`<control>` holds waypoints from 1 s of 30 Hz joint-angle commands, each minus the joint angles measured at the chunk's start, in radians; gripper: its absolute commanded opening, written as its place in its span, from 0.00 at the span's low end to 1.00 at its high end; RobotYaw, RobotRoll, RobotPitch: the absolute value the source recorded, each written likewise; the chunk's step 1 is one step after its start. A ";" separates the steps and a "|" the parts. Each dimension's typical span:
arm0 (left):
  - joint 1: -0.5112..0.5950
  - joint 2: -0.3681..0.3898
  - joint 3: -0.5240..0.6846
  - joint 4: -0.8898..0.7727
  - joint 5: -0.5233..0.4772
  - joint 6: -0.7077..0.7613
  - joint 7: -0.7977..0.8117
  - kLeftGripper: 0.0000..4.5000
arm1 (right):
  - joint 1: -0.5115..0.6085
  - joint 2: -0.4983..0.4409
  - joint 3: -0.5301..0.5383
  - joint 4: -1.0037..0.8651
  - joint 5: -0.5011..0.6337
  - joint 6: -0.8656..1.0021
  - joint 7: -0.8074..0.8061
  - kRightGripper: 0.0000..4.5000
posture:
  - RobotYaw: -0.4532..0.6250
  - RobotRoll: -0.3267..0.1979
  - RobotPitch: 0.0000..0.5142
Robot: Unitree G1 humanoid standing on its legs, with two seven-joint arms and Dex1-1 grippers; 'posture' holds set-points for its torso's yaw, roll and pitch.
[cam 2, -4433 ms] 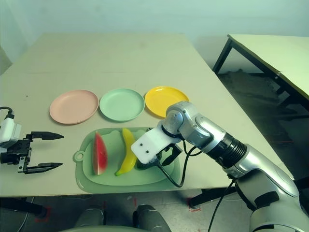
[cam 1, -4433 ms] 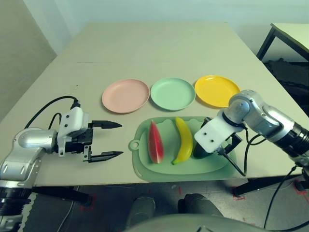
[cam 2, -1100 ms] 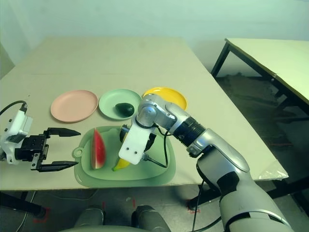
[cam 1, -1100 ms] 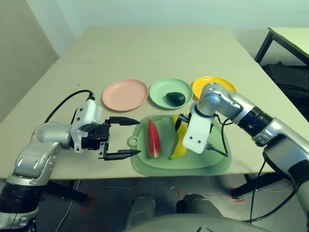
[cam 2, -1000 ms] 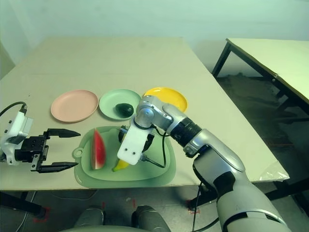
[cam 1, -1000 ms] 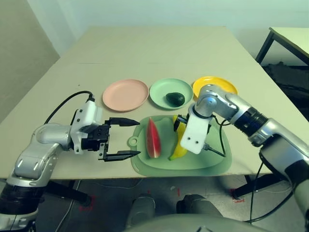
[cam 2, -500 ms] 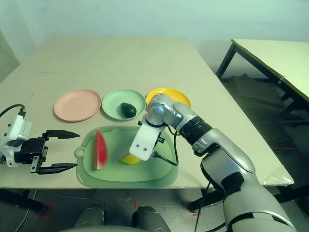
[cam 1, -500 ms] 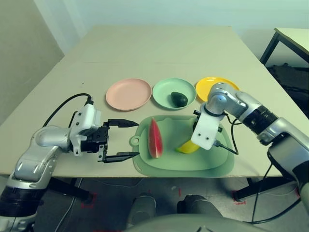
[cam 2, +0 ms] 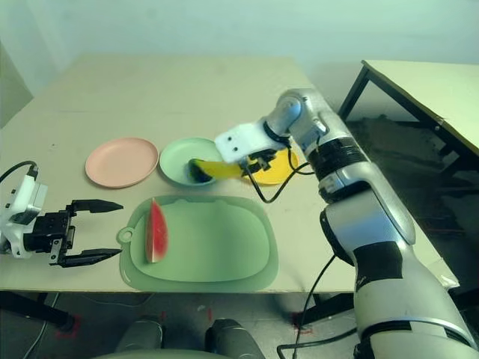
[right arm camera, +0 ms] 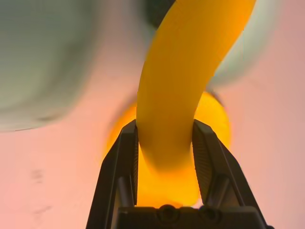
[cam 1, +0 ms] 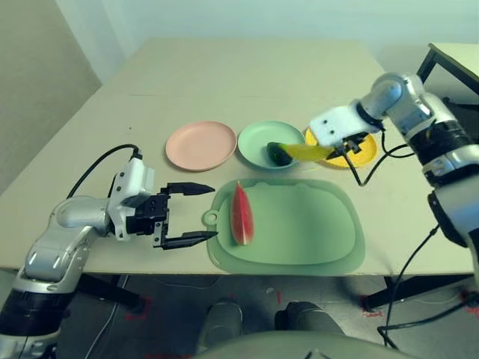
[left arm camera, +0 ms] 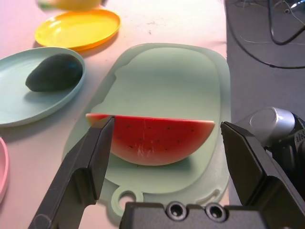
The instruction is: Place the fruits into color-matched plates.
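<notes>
The banana is now carried clear of the mat, where it lay a second ago, and is held in the air over the gap between the green plate and the yellow plate. It is clamped between the two fingers of the right tool, which were wide apart around it a second ago. The right arm, then bent low over the mat, is now seen raised and stretched toward the plates.

The avocado is unchanged in place, resting in the green plate, with the banana's tip just above it. The watermelon wedge is kept where it was, on the left part of the mat, near the counter's front edge. The pink plate is left bare, to the left of the green one.

The left tool is held as before, fingers spread wide and holding nothing, just left of the mat's ring tab and pointed at the watermelon wedge.
</notes>
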 commanded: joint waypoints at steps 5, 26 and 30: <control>-0.062 -0.030 0.009 -0.024 -0.012 0.124 0.150 1.00 | -0.008 0.052 0.005 0.183 -0.097 0.104 -0.235 0.36 | 0.49 0.62 0.09; -0.028 -0.035 -0.029 -0.122 0.001 0.163 0.201 1.00 | 0.031 0.098 0.010 0.299 -0.199 0.080 -0.308 0.36 | 0.52 0.62 0.18; -0.018 -0.037 -0.032 -0.139 -0.009 0.176 0.201 1.00 | 0.037 0.092 0.010 0.296 -0.204 0.077 -0.301 0.36 | 0.51 0.62 0.21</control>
